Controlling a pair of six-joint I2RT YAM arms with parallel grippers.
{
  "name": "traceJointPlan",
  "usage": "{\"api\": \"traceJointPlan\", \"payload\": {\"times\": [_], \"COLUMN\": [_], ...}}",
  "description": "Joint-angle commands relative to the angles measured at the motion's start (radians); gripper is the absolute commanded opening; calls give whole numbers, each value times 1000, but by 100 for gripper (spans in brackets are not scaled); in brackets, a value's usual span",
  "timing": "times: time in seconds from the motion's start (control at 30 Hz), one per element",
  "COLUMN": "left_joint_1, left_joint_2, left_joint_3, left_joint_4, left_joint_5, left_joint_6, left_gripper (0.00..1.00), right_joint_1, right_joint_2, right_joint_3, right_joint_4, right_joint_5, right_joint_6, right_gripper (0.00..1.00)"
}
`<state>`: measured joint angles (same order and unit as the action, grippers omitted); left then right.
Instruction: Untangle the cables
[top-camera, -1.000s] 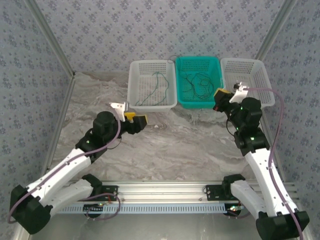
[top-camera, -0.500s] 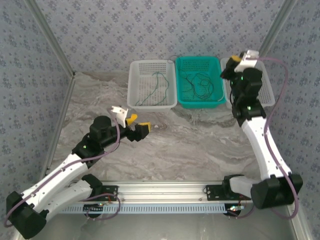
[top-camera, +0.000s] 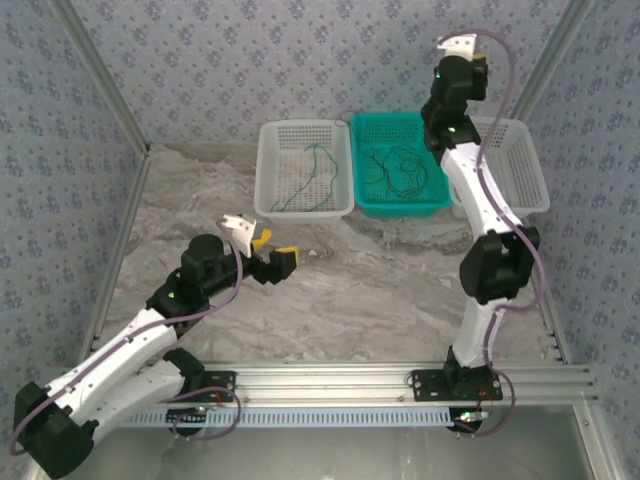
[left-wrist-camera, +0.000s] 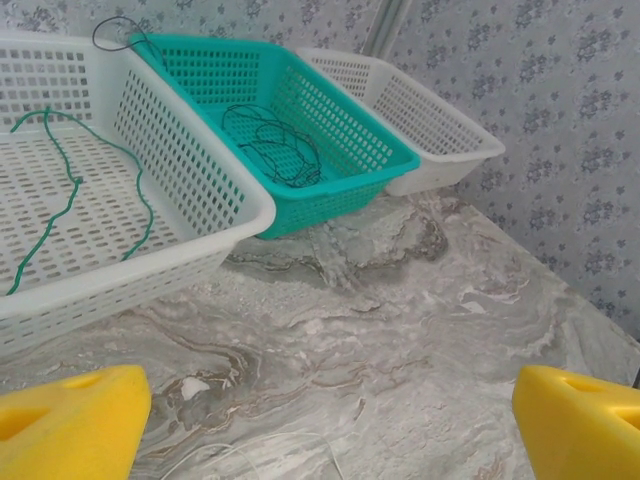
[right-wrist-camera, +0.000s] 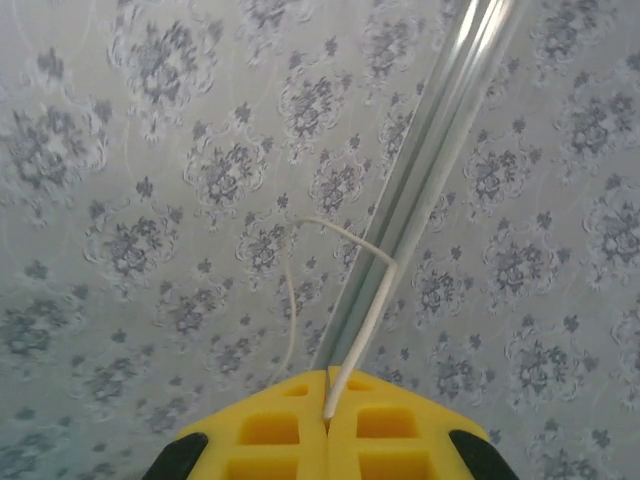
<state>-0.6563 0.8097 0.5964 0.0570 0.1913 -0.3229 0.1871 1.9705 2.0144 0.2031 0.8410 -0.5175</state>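
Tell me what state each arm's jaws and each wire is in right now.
left gripper: jaws open, holding nothing.
right gripper: jaws shut on whitish cable, held high.
whitish cable: pinched, looping above the jaws.
green cable: loose in left white basket.
dark cables: tangled in teal basket.

Grey floral-patterned walls (top-camera: 300, 60) enclose a marbled grey tabletop (top-camera: 380, 290), with metal corner posts (top-camera: 100, 77).

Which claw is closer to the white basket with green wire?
Left. The left gripper is before the white basket; the right gripper is high, beyond the teal basket.
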Motion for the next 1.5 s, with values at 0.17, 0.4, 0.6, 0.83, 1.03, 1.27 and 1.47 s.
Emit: {"api": "traceJointPlan", "payload": {"times": [0.17,0.4,0.6,0.83,1.03,1.27,1.47], "left_joint_1": [18,31,32,35,34,36,72], "left_joint_2": [-57,-44,-62,-45,-24,-15,88], "left_joint_3": [-60,-66,-74,-92,-75,-20,64], "left_joint_4": [80,125,117,159,149,-22,-228], "left_joint_5": [-24,-11,-8,-11,-3,-151,-227], "left_joint_6": [-22,-37,-54,-82,-96,-151,-300], "left_gripper": [94,94,94,94,94,94,91], "right_joint_1": [-7,-62,-196,-282,-278,-243,-127], "right_joint_2": [92,25,75,95,140,-74,-316], "right_joint_3": [-130,-264,-362,-464,-331,-398,-543], "right_joint_4": [428,126,298,16,-311,-400,-451], "right_joint_5": [-78,-164,-13,-32,-99,-248,-510], "right_joint_6": [-734,-559,-444,-139,126,375,488], "right_gripper": [0,0,0,0,62,86,86]}}
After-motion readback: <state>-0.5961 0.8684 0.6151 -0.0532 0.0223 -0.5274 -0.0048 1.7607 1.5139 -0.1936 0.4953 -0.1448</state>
